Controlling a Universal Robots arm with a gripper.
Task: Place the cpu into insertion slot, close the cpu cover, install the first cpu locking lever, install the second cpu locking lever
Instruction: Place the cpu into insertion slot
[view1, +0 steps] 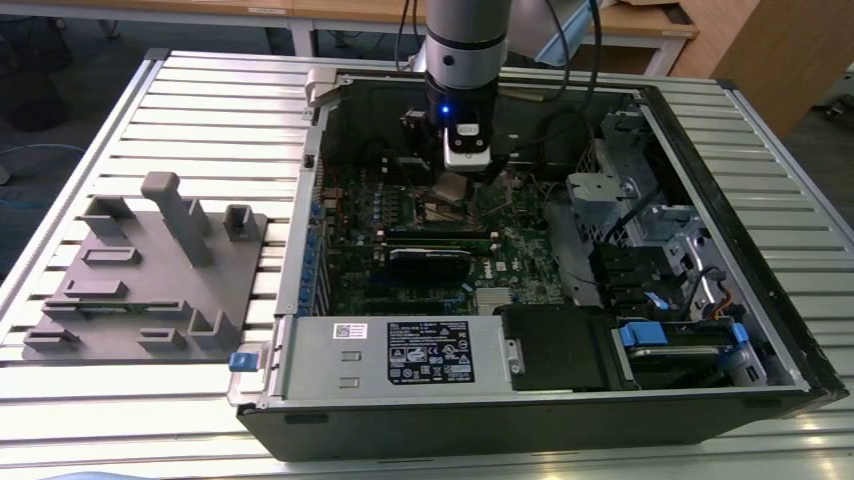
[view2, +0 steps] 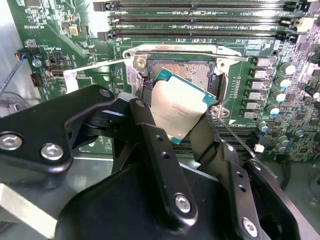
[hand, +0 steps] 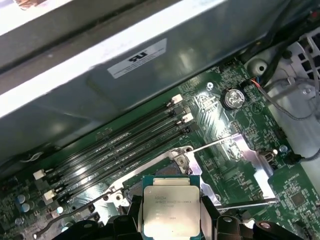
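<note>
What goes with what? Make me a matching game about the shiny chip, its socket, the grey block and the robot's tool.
Things: 1 cpu; 2 insertion slot; 3 grey block; 4 tool.
States: A open, nothing in it; B shut on the cpu; C sitting outside the computer case; D held tilted over the slot.
Pairs: 1-D, 2-A, 3-C, 4-B.

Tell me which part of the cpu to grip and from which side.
Pinch two opposite edges, coming from above its flat metal top, as the gripper does now. The cpu is a thin flat square, so only its edges offer purchase, and the underside is left free for the insertion slot.
</note>
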